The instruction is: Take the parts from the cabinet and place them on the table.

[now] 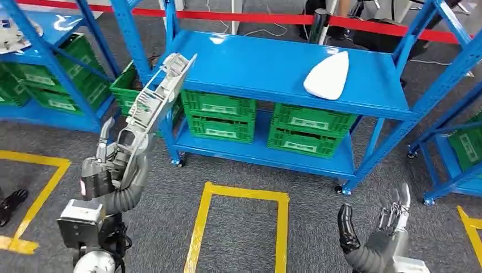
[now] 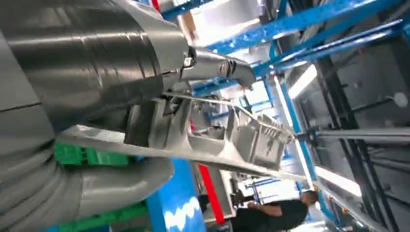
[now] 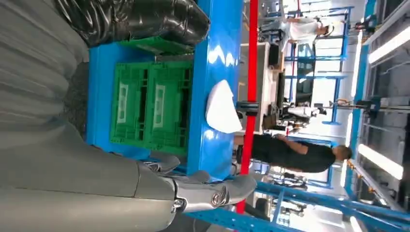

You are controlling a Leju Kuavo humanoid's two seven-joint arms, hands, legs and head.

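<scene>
In the head view the left hand (image 1: 111,162) sits at the lower left of the frame, fingers wrapped around the lower end of a long grey part (image 1: 153,99). The part is a ribbed plastic moulding that slants up and to the right from the hand, its top end reaching the front left corner of the blue rack (image 1: 256,62) in the middle of the frame. In the left wrist view the same part (image 2: 241,133) runs away from the hand (image 2: 96,72), with the thumb lying over it.

The right hand (image 1: 378,227) is at the lower right of the head view, palm up, fingers spread apart and holding nothing. The right wrist view shows it (image 3: 145,188) the same way, thumb stretched out and bare.

On the rack's top shelf, right of centre, lies a white part (image 1: 328,75), smooth and roughly triangular, resting flat and well apart from both hands. Under that shelf, green crates (image 1: 264,119) stand in a row on the lower shelf. More green crates (image 1: 54,85) fill a second blue rack at the upper left, and another rack with a green crate stands at the right edge.

The floor is grey carpet with yellow tape (image 1: 241,196) marking a rectangle in front of the middle rack. A red barrier (image 1: 256,17) crosses the top of the frame behind the racks. In the right wrist view a person (image 3: 295,152) in a dark top stands beyond the rack.
</scene>
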